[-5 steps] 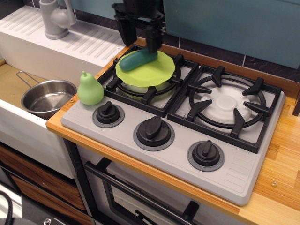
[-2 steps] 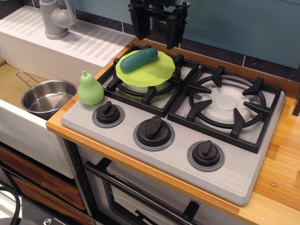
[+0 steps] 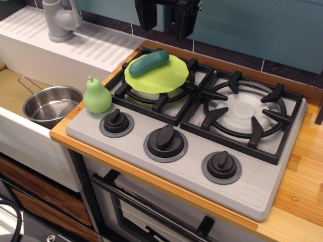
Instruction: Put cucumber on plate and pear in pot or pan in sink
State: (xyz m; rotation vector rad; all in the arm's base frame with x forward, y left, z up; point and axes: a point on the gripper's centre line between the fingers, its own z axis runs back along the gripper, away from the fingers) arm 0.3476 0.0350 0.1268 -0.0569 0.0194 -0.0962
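One cucumber [image 3: 148,63] lies on the plate [image 3: 161,78]. Gripper [image 3: 164,22] hangs above, jaws spread and empty. Pear [image 3: 96,96] stands beside the pot [image 3: 50,105].

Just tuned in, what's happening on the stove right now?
The gripper hangs open above the back of the stove, holding nothing. The cucumber lies on the plate over the left burner. The pear stands on the stove's left edge, not yet in the pot, which sits empty in the sink.
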